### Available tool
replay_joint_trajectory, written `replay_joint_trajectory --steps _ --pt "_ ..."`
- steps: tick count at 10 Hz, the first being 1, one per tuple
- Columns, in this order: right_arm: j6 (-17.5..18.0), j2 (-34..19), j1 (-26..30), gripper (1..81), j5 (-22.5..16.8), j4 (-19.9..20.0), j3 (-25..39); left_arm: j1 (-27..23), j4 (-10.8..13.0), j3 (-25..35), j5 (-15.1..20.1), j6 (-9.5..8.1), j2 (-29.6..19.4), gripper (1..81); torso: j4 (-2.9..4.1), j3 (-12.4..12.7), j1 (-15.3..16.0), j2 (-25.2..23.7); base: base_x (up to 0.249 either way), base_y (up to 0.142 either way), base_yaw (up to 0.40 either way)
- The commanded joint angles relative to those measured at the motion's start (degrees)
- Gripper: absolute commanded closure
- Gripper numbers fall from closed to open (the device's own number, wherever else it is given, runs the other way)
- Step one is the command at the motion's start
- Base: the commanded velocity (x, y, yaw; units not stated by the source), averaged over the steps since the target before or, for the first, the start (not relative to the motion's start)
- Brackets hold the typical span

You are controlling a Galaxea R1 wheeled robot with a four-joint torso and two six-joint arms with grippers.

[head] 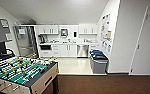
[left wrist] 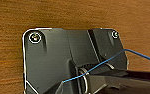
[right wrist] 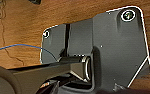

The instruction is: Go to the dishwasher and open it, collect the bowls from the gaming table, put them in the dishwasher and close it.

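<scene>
Ahead, brushed-steel dishwasher (head: 82, 50) shut under white counter (head: 66, 43), bar handle across top, claw states unclear

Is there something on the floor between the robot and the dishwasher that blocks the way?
Nothing visible blocks it. The dishwasher is at the far wall, and the brown carpet and pale floor leading to it look open. The football table stands to the left of that path and the bins to the right.
</scene>
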Motion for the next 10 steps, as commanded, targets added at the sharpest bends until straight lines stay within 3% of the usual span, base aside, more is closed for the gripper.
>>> replay_joint_trajectory --steps 1,10 --pt "-0.3 -0.9 2.6 1.0 -3.6 -0.3 0.4 -3.1 0.5 0.5 3.0 -0.04 -1.2 1.0 0.00 0.0 0.0 0.0 0.139 0.000 0.000" --pt "-0.1 -0.9 2.2 1.0 -2.8 0.0 0.9 -3.1 0.6 0.5 2.9 0.05 -1.0 1.0 0.00 0.0 0.0 0.0 0.210 0.000 0.000"
